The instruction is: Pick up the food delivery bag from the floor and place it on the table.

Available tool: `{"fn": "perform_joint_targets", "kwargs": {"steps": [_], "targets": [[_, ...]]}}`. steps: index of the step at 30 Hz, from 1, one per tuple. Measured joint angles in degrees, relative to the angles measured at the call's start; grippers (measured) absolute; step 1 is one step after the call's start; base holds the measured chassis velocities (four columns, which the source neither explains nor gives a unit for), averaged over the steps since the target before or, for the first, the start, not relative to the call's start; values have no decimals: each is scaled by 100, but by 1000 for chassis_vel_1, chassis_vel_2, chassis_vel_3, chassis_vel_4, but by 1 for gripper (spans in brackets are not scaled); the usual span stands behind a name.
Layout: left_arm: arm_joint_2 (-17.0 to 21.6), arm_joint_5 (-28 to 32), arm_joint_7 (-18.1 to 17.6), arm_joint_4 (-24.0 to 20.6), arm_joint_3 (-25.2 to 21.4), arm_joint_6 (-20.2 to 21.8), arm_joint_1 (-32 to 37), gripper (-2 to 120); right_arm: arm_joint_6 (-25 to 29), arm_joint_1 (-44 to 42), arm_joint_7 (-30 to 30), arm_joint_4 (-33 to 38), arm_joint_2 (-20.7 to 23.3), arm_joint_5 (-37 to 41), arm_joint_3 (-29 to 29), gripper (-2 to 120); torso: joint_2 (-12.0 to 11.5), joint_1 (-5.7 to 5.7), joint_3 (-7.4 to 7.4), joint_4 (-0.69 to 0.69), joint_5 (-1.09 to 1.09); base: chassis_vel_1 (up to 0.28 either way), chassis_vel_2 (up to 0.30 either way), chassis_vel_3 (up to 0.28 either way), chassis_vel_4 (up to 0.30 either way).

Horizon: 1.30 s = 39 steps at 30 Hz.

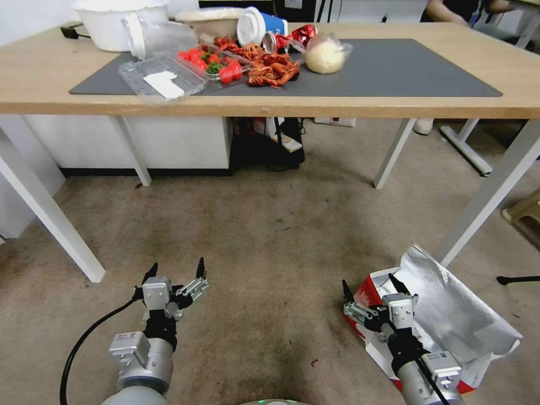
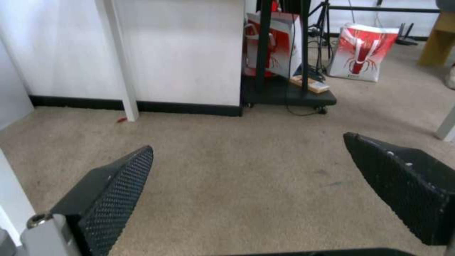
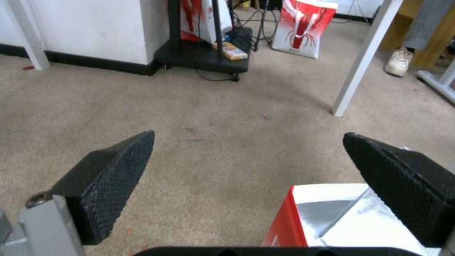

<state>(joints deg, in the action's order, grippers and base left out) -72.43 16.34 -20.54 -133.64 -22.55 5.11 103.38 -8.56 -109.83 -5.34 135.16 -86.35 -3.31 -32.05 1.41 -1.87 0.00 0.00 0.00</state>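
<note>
While both arms hang low over the floor, the head view counts one food delivery bag, lying open on the worn carpet at the robot's right, its crinkled silver foil lining up and a red side panel facing inward. One right gripper hovers over the bag's near red edge with its two black pointed fingers spread and empty; one left gripper floats well apart above bare carpet, likewise spread wide. Beyond stands one table, light wood on white legs, bearing one dark grey mat strewn with food containers. From the left wrist, two textured black fingers frame stained brownish carpet, and two red-and-white paper bags stand farther off. From the right wrist, two dimpled fingers stand apart over the delivery bag's red and foil corner.
</note>
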Motion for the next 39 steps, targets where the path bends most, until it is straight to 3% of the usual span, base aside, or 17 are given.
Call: {"fn": "perform_joint_targets", "kwargs": {"steps": [8,14,20,21,24,29,32,39], "targets": [[8,-36,32,8,-38,-15,-14,100,8,108,-10,9,204,210,-133,100,16,-2,0,0,0,0,0,0,0],[24,-65,39,21,-65,-21,-17,100,72,498,-203,-197,963,694,-680,100,26,-5,0,-1,1,0,0,0,0],[39,-70,37,0,-110,-32,-1,100,9,1212,-413,-1154,2121,1656,-1470,100,34,-7,0,1,3,0,0,0,0],[39,-70,37,0,-110,-32,-1,100,9,1212,-413,-1154,2121,1656,-1470,100,34,-7,0,1,3,0,0,0,0],[23,-107,39,1,-84,-45,26,100,-43,1641,-611,-1637,2677,2120,-1670,100,38,-8,0,0,1,0,0,0,0],[-41,-193,43,8,-28,-61,49,100,36,2139,-977,-2300,3247,2349,-1618,100,40,-8,0,1,0,0,0,0,0],[-76,-228,42,46,-15,-127,74,100,207,2562,-1332,-3050,3704,2370,-1333,100,43,-8,0,1,2,0,0,0,0],[-81,-231,30,119,-47,-234,95,100,588,3070,-1892,-4078,4174,2162,-1045,100,45,-9,0,1,-1,0,0,0,0]]}}
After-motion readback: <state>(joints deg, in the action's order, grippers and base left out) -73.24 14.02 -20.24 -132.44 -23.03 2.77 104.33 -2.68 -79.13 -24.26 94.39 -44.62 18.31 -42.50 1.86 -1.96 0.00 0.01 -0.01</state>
